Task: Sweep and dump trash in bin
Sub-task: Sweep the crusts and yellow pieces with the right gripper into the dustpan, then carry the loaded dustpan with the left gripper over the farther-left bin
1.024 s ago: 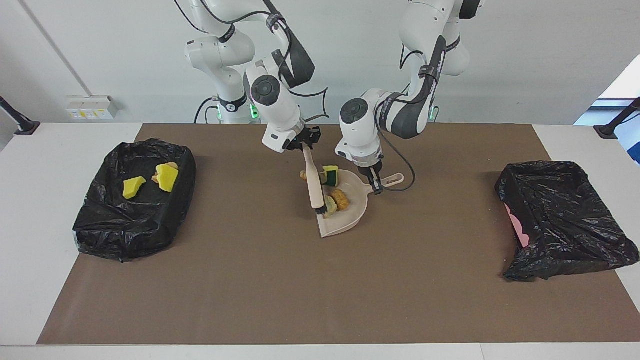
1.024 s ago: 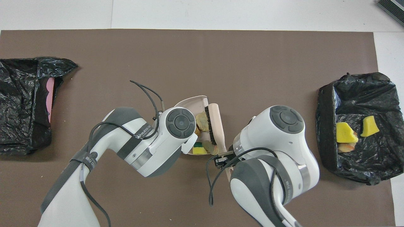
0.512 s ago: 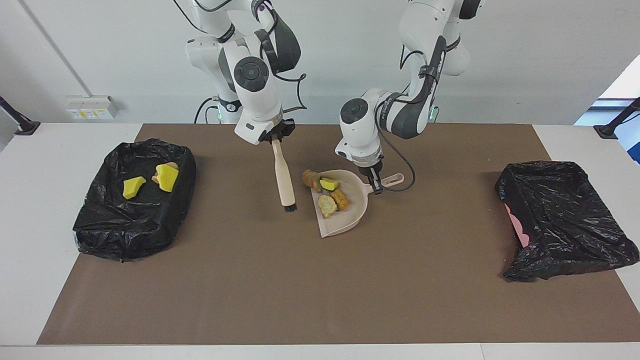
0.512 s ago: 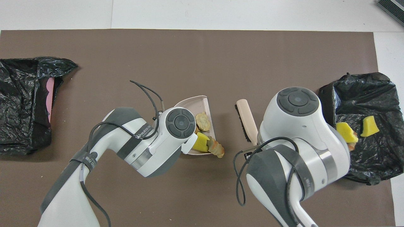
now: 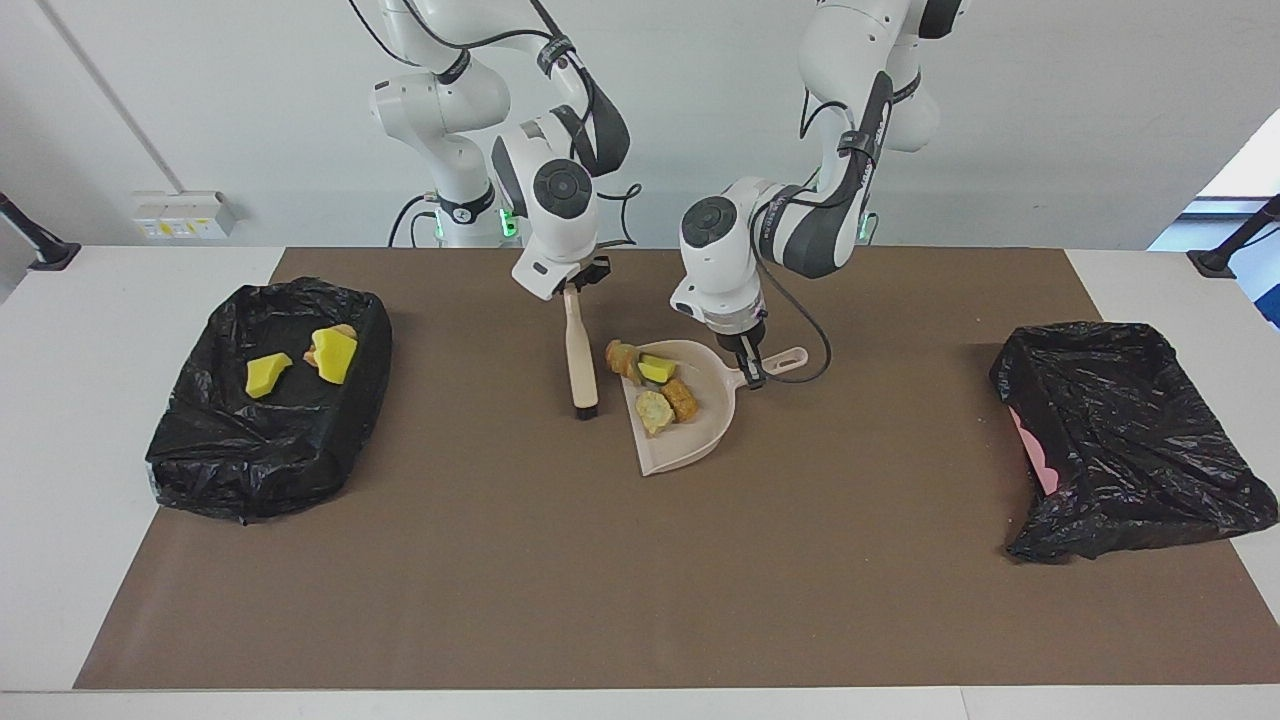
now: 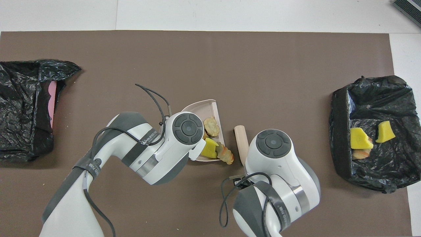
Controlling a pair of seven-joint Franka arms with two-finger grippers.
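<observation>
Trash (image 5: 655,385): four chunks in beige dustpan (image 5: 690,445) at table centre; orange-brown piece (image 5: 622,358) straddles pan lip. Three more lie in black-lined bin (image 5: 268,400) at right arm's end. I keep left gripper (image 5: 752,372) clamped on pan handle, right gripper (image 5: 573,288) clamped on brush (image 5: 580,355), bristles apparently just off mat. Risk: lifting or tilting pan rolls lip piece out.

Bright, even light falls from above and leaves only short, soft shadows under the bags (image 5: 268,400) and the dustpan (image 5: 690,425). The black plastic carries small glints. A pale blue patch of daylight shows at the right edge of the facing view. Both views are sharp, with no motion blur.
</observation>
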